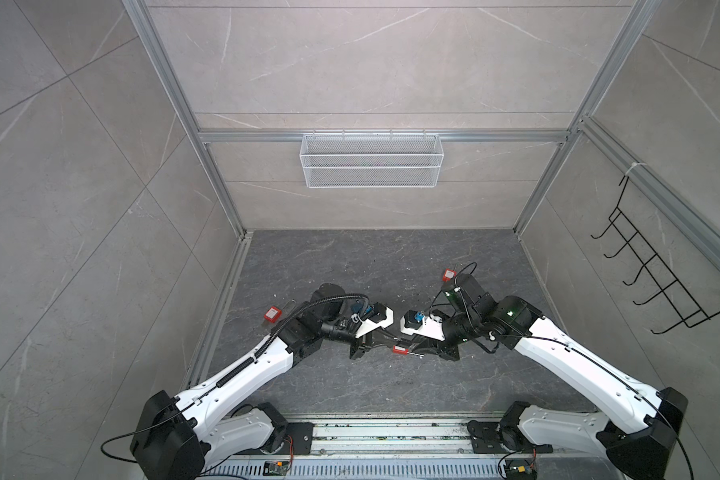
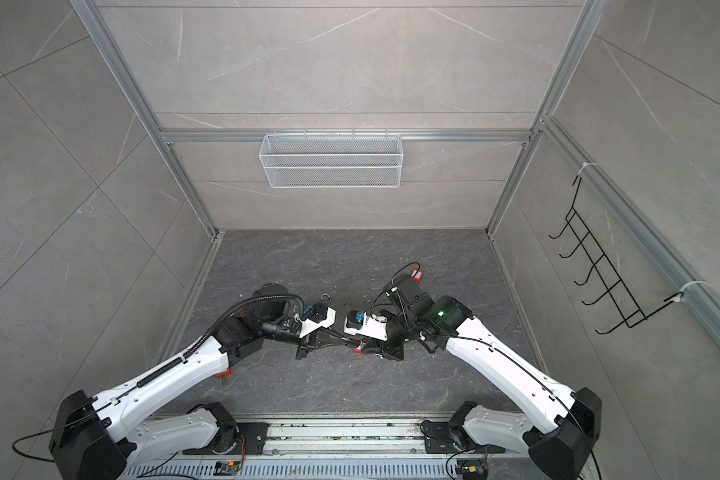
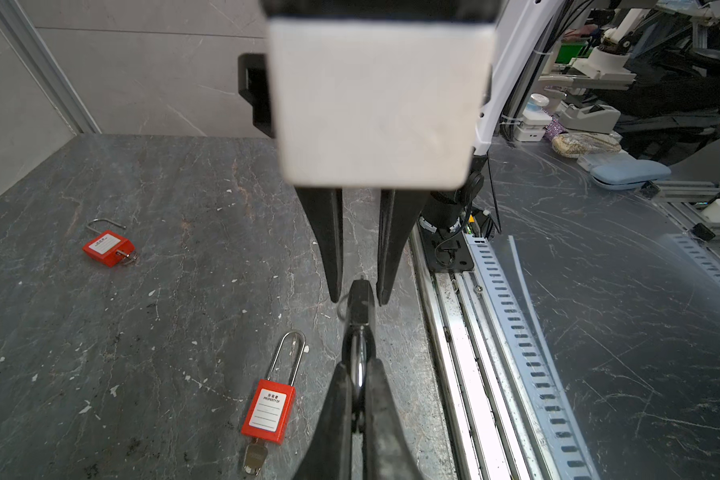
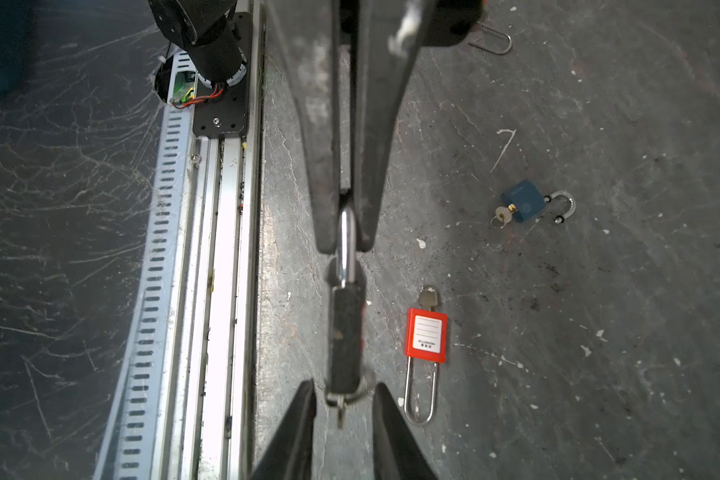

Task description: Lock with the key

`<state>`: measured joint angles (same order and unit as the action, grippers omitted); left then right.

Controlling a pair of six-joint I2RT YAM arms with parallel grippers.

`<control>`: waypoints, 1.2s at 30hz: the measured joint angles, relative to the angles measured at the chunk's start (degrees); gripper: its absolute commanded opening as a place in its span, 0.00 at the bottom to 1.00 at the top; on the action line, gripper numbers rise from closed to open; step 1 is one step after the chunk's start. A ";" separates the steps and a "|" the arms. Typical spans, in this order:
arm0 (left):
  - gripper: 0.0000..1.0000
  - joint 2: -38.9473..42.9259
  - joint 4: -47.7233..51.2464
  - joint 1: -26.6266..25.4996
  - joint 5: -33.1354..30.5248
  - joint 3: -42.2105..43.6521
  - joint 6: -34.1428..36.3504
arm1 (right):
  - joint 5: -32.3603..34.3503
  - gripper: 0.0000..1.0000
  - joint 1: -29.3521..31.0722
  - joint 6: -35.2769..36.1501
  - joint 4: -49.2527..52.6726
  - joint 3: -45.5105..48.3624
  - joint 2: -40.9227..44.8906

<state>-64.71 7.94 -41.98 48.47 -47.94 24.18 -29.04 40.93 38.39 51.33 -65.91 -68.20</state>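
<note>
A padlock hangs in the air between my two grippers, seen edge-on with a dark body. My left gripper is shut on its chrome shackle, which also shows in the right wrist view. The key and its ring stick out of the body's other end. My right gripper is open, with one finger on each side of the key and a gap to both. In both top views the two grippers meet tip to tip over the floor's middle, hiding the held padlock.
A red long-shackle padlock with a key in it lies on the floor just beside the grippers. More padlocks lie around: red ones and a blue one. The aluminium rail runs along the near edge. A wire basket hangs on the back wall.
</note>
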 measured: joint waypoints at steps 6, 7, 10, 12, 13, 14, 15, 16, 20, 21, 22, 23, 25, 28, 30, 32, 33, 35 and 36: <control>0.00 -0.15 0.50 0.00 0.11 -0.83 0.90 | 2.73 0.28 0.00 0.44 -0.33 0.00 1.25; 0.00 -0.17 0.61 0.00 0.11 -0.83 0.96 | 2.73 0.28 0.00 0.44 -0.46 0.00 1.84; 0.00 -0.17 0.79 0.00 0.13 -0.83 1.05 | 2.64 0.29 0.04 0.44 -0.61 -0.04 2.93; 0.00 -0.17 0.87 0.00 0.11 -0.83 1.20 | 2.60 0.28 0.26 0.44 -0.63 -0.11 2.93; 0.00 -0.17 0.87 0.00 0.11 -0.83 1.20 | 2.54 0.28 0.37 0.44 -0.61 -0.11 2.84; 0.00 -0.17 0.87 0.00 0.11 -0.83 1.20 | 2.36 0.26 0.48 0.44 -0.63 -0.11 2.71; 0.00 -0.17 0.87 0.00 0.11 -0.81 1.22 | 2.19 0.24 0.59 0.44 -0.63 -0.11 2.60; 0.00 -0.24 0.87 0.00 0.11 -0.81 1.22 | 1.97 0.22 0.66 0.44 -0.61 -0.11 2.47; 0.00 -0.42 1.01 0.00 0.11 -0.81 1.25 | 1.18 0.15 0.66 0.44 -0.61 -0.11 1.66; 0.00 -0.42 1.05 0.00 0.11 -0.81 1.27 | 1.11 0.14 0.66 0.42 -0.61 -0.11 1.55; 0.00 -0.42 1.07 0.00 0.11 -0.83 1.31 | 1.11 0.12 0.66 0.44 -0.61 -0.11 1.55; 0.00 -0.42 1.09 0.00 0.11 -0.83 1.40 | 1.14 0.12 0.66 0.42 -0.61 -0.11 1.55; 0.00 -0.42 1.16 0.00 0.09 -0.81 1.60 | 1.16 0.10 0.66 0.42 -0.63 -0.11 1.55; 0.00 -0.44 1.62 0.00 0.07 -0.83 1.77 | 1.16 0.04 0.66 0.44 -0.63 -0.11 1.55; 0.00 -0.52 2.05 0.00 0.00 -0.83 2.25 | 1.33 0.01 0.66 0.33 -0.59 -0.11 1.55; 0.00 -0.81 2.60 0.00 -0.09 -1.07 2.99 | 1.75 0.00 0.72 0.42 -0.57 -0.11 1.55; 0.00 -0.92 2.97 0.00 -0.17 -1.29 3.39 | 1.92 0.00 0.74 0.42 -0.55 -0.11 1.55; 0.00 -1.05 3.67 0.00 -0.37 -1.77 4.02 | 2.23 0.00 0.83 0.39 -0.59 -0.09 1.55; 0.00 -1.09 3.87 0.00 -0.39 -1.88 4.39 | 2.43 0.00 0.85 0.39 -0.66 -0.04 1.57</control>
<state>-65.80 11.81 -41.98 48.07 -49.82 28.58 -26.61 41.78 38.79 50.68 -65.95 -66.63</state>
